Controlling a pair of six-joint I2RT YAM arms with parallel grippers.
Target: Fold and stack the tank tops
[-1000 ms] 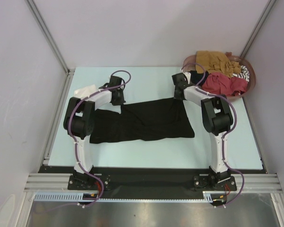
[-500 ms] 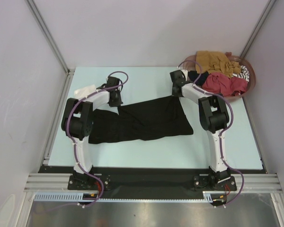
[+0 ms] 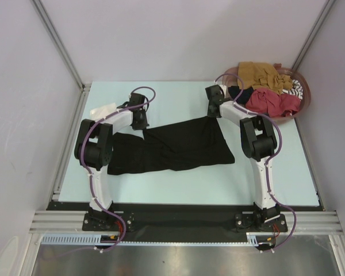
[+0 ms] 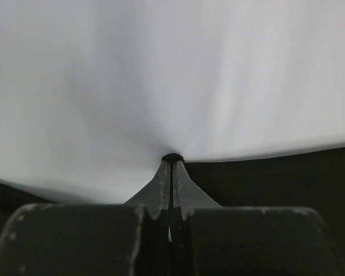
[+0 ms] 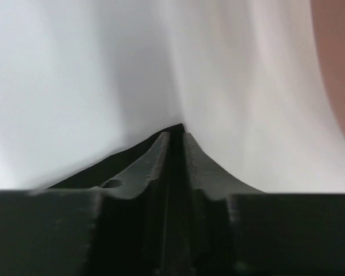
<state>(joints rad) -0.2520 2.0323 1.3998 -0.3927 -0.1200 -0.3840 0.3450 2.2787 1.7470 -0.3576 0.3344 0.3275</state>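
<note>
A large black tank top (image 3: 175, 146) lies spread across the middle of the table. My left gripper (image 3: 144, 125) sits at its back left corner. In the left wrist view this gripper (image 4: 172, 159) is shut on a pinch of the black cloth (image 4: 276, 178). My right gripper (image 3: 213, 114) is at the back right corner. Its fingers (image 5: 176, 132) are shut on the black fabric (image 5: 103, 167). A white tank top (image 3: 103, 109) lies folded at the back left. Mustard (image 3: 261, 73), red (image 3: 270, 102) and striped (image 3: 297, 87) tank tops fill the basket.
The round reddish-brown basket (image 3: 305, 102) stands at the back right corner, close to my right arm, and its rim (image 5: 339, 57) shows in the right wrist view. Grey walls and metal posts (image 3: 57, 43) enclose the pale table (image 3: 178, 184).
My right gripper has shifted back and left and its jaws have narrowed onto the black cloth. The garment's back right corner moved with it. My left gripper moved slightly left.
</note>
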